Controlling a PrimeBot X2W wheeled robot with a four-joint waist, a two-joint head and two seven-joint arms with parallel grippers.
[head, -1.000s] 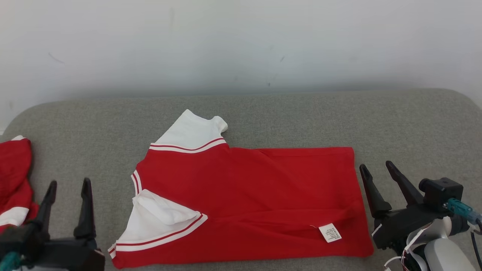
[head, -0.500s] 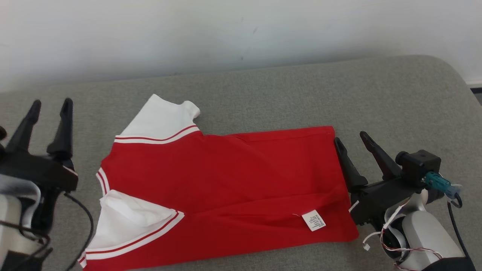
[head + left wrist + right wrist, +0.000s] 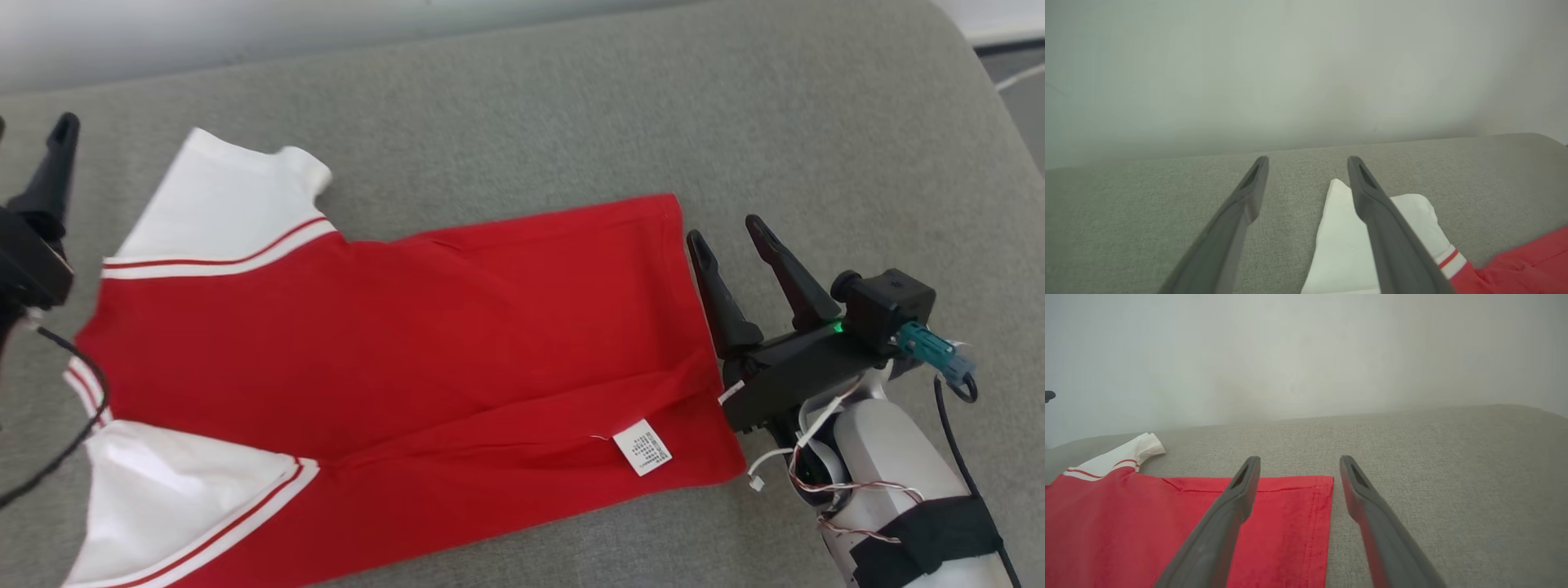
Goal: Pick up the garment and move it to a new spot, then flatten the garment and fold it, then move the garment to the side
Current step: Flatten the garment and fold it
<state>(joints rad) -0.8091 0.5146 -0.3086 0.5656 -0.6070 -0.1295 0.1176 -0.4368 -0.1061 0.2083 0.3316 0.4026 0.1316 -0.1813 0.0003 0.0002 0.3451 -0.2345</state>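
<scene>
The garment (image 3: pixel 392 327) is a red T-shirt with white sleeves, lying flat on the grey cushion (image 3: pixel 571 106) with its hem to the right. A white label (image 3: pixel 642 447) sits near the hem's near corner. My right gripper (image 3: pixel 725 229) is open just right of the hem, and its inner finger (image 3: pixel 1224 522) hangs over the red cloth (image 3: pixel 1106 522). My left gripper (image 3: pixel 31 131) is open at the picture's left edge, level with the far white sleeve (image 3: pixel 220 196). In the left wrist view, the left gripper (image 3: pixel 1308 161) stands beside that sleeve (image 3: pixel 1339 249). Both hold nothing.
A white wall (image 3: pixel 245 24) runs behind the cushion. The cushion's rounded right end drops to a dark floor (image 3: pixel 1020 98) with a white cable. Bare grey cushion lies beyond and right of the garment.
The camera has tilted down and turned right, so the whole picture shifted. Both grippers have reached forward: the left came level with the far sleeve, the right closed in on the hem. Both stayed open.
</scene>
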